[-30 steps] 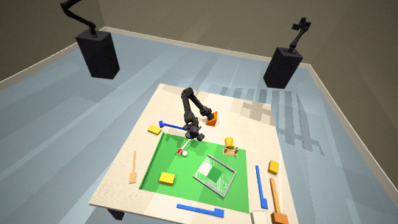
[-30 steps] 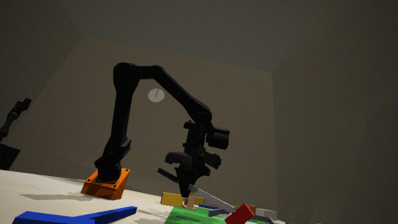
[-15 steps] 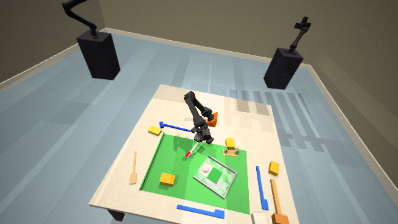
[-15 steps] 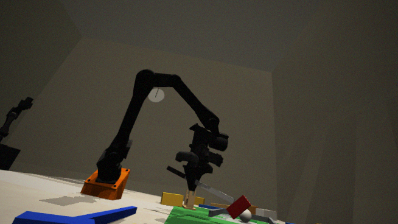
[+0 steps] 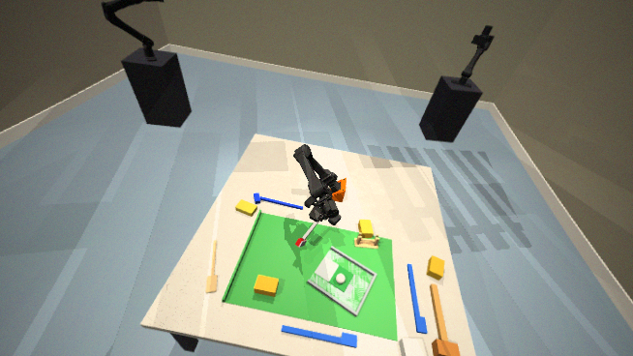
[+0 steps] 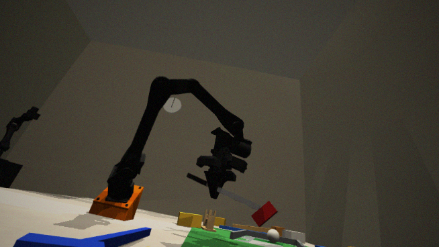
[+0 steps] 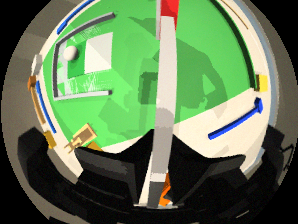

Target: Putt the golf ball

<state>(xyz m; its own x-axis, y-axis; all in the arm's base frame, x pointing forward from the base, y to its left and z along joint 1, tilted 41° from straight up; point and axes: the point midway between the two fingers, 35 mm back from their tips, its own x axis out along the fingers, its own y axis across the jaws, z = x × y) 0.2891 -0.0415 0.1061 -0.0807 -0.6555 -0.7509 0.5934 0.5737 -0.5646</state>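
Note:
The red putter (image 5: 300, 242) (image 6: 264, 213) (image 7: 169, 7) has a red head and a light grey shaft. My gripper (image 5: 319, 222) (image 6: 215, 194) (image 7: 159, 133) is shut on its shaft. The shaft slants, and the head hangs in the air above the green mat (image 5: 277, 256) (image 7: 135, 105). The white golf ball (image 5: 341, 279) (image 6: 273, 235) (image 7: 71, 53) is on the darker green square of the raised green (image 5: 349, 282) (image 7: 76, 67), inside grey rails (image 5: 332, 298) (image 7: 84, 95). The white ramp (image 5: 325, 269) (image 7: 99, 51) lies beside that square. The putter head is apart from the ball.
A yellow block (image 5: 266, 285) stands on the mat. A small wooden stand (image 5: 367, 242) (image 6: 209, 221) (image 7: 82, 137) is at its edge near another yellow block (image 5: 366, 227). Blue clubs (image 5: 280, 201) (image 5: 319, 335) (image 5: 415, 297) lie around the mat. A dark rail (image 5: 243, 256) borders one side.

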